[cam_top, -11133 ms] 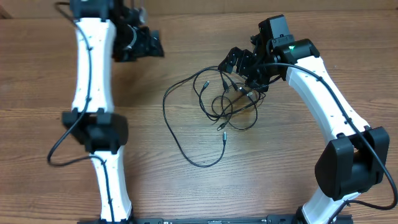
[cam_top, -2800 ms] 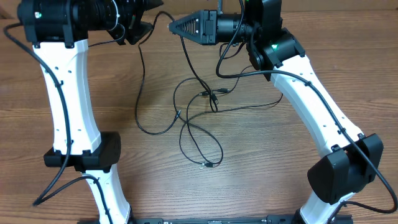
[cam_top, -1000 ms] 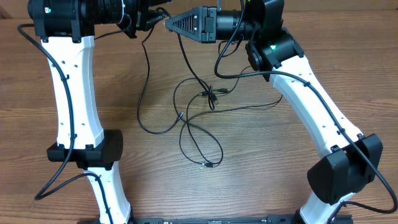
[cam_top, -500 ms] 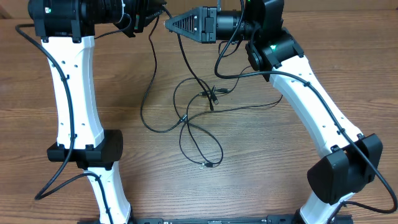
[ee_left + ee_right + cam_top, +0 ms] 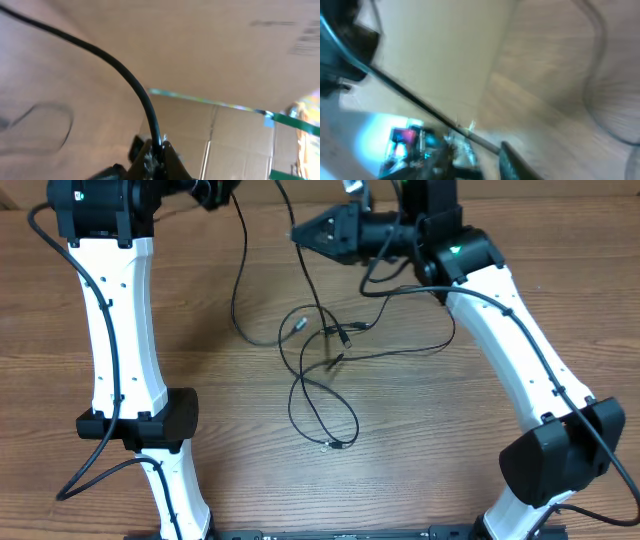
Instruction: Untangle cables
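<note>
The cables (image 5: 322,385) form a loose black tangle mid-table, with one plug (image 5: 335,445) at the near end and another (image 5: 298,323) by the knot. My left gripper (image 5: 222,190) is raised at the top edge. In its wrist view it (image 5: 159,150) is shut on a black cable (image 5: 120,70), which hangs down to the table (image 5: 240,270). My right gripper (image 5: 303,232) points left above the knot. In its blurred wrist view the jaws (image 5: 475,147) stand apart, with a thin cable (image 5: 420,107) lying across the gap.
Both white arms stand over the wooden table (image 5: 460,440), the left one (image 5: 120,330) along the left side and the right one (image 5: 510,340) along the right. Cardboard boxes (image 5: 240,140) show behind the table in the left wrist view.
My left gripper closed on a cable and rose out of the top edge, pulling its loop up and right. My right gripper opened and drew back to the right and a little lower.
</note>
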